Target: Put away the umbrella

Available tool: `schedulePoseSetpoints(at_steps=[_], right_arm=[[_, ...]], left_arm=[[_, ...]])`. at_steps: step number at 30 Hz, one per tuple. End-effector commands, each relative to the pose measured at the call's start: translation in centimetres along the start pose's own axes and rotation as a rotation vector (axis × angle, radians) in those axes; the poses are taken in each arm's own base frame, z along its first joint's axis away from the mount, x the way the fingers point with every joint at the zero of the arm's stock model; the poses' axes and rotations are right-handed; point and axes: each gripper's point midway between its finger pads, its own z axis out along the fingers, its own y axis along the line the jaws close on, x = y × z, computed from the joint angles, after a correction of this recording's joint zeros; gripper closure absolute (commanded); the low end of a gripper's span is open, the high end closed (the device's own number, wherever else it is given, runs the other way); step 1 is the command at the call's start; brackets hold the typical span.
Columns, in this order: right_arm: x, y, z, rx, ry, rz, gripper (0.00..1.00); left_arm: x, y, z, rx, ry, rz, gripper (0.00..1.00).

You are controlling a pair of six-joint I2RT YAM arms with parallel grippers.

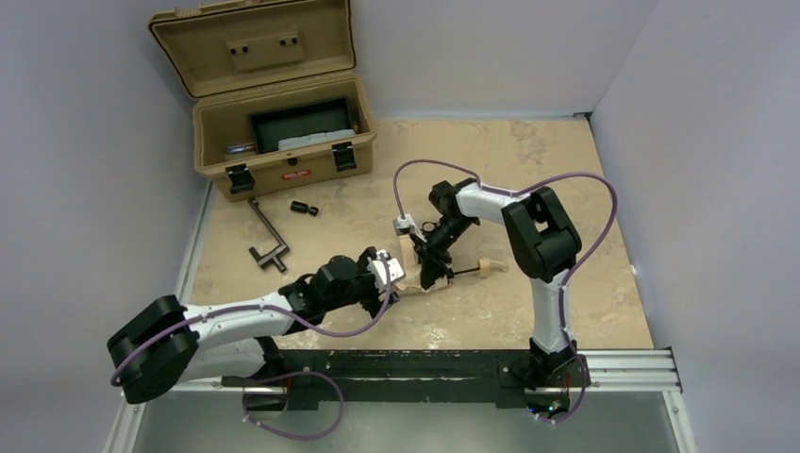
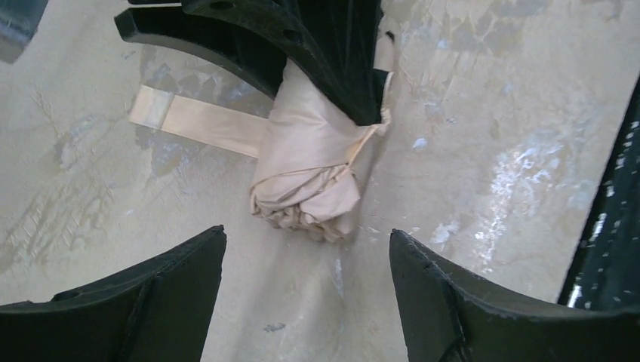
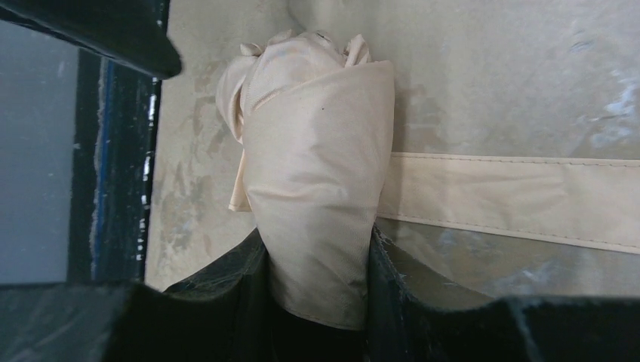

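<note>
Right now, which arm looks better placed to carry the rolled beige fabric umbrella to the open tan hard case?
Probably the right: the right gripper grips the rolled beige fabric umbrella, while the left gripper stands open off the bundle's end, holding nothing.

We take this for a robotics lab cell: plain pale walls [image 1: 75, 142] box in a mottled tabletop [image 1: 528, 160], and a metal rail [image 1: 623, 363] along the bottom edge anchors the left arm [image 1: 236, 321] and right arm [image 1: 542, 241], trailing purple cables [image 1: 604, 203].

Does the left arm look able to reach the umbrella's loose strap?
Probably yes: left hand hangs open nearby, the strap lies uncovered on the table, right hand grips only the rolled umbrella.
</note>
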Motion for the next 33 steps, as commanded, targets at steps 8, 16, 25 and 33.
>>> schedulePoseSetpoints(at_steps=[8,16,25,33], right_arm=[[11.5,1.0,0.6,-0.026,0.432,0.194,1.00],[11.1,0.1,0.4,0.046,0.416,0.196,1.00],[10.2,-0.8,0.0,0.112,0.395,0.179,1.00],[10.1,-0.8,0.0,0.131,0.383,0.171,0.99]], left_arm=[[-3.7,0.3,3.8,0.032,-0.044,0.280,0.22],[-3.9,-4.6,3.0,0.150,-0.068,0.271,0.22],[-3.8,-6.9,3.7,0.222,-0.055,0.272,0.21],[-1.8,-6.0,6.5,0.177,0.027,0.316,0.22]])
